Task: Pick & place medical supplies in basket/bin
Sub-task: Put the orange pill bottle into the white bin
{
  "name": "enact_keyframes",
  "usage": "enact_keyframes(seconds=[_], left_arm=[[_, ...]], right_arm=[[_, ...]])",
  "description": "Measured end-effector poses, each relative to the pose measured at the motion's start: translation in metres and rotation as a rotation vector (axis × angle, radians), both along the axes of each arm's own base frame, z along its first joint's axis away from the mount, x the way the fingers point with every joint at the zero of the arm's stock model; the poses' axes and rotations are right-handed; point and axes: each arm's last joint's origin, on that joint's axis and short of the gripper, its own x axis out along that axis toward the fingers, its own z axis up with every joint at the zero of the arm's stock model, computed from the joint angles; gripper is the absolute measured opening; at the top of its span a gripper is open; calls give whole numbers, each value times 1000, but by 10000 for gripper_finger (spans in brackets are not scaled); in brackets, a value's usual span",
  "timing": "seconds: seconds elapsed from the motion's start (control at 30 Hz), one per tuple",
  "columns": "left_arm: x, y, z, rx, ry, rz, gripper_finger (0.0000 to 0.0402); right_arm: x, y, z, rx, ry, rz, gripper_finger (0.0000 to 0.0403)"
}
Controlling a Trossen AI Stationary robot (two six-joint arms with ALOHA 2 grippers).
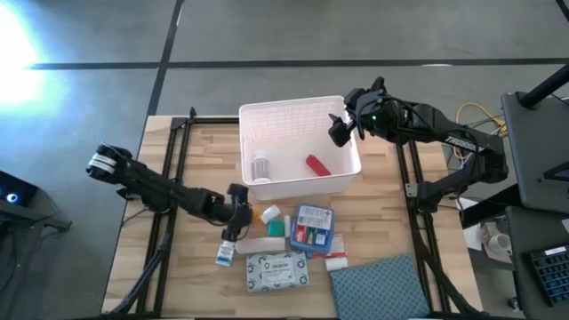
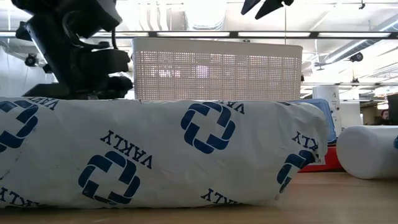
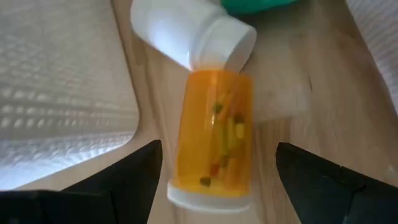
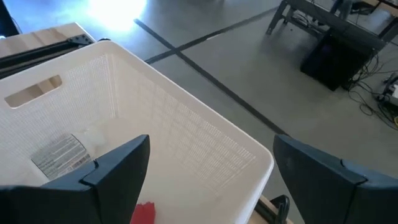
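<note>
An orange vial [image 3: 214,140] with a white cap lies on its side on the wooden table, next to a white pill bottle [image 3: 193,34]. My left gripper [image 1: 240,212] is open just in front of the white basket [image 1: 298,147]. Its fingers stand on either side of the vial without touching it. A white bottle [image 1: 260,167] and a red tube [image 1: 317,164] lie in the basket. My right gripper [image 1: 342,129] is open and empty, above the basket's far right corner.
On the near side of the basket lie a blue-red-white box [image 1: 313,228], a green item [image 1: 276,227], a long white box [image 1: 260,244], a small bottle [image 1: 226,253], a pale flat packet [image 1: 277,272] and a blue-grey cloth [image 1: 382,284]. The basket wall [image 3: 56,93] is close beside my left gripper.
</note>
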Motion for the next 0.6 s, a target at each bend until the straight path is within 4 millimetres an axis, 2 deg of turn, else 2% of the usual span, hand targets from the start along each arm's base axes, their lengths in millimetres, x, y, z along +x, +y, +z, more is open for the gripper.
enact_keyframes(seconds=[0.27, 0.6], left_arm=[[14, -4, -8, -31, 28, 42, 288], [1, -3, -11, -129, 168, 175, 229]], right_arm=[[-1, 0, -2, 6, 19, -1, 329], [-1, 0, -3, 5, 25, 0, 329]])
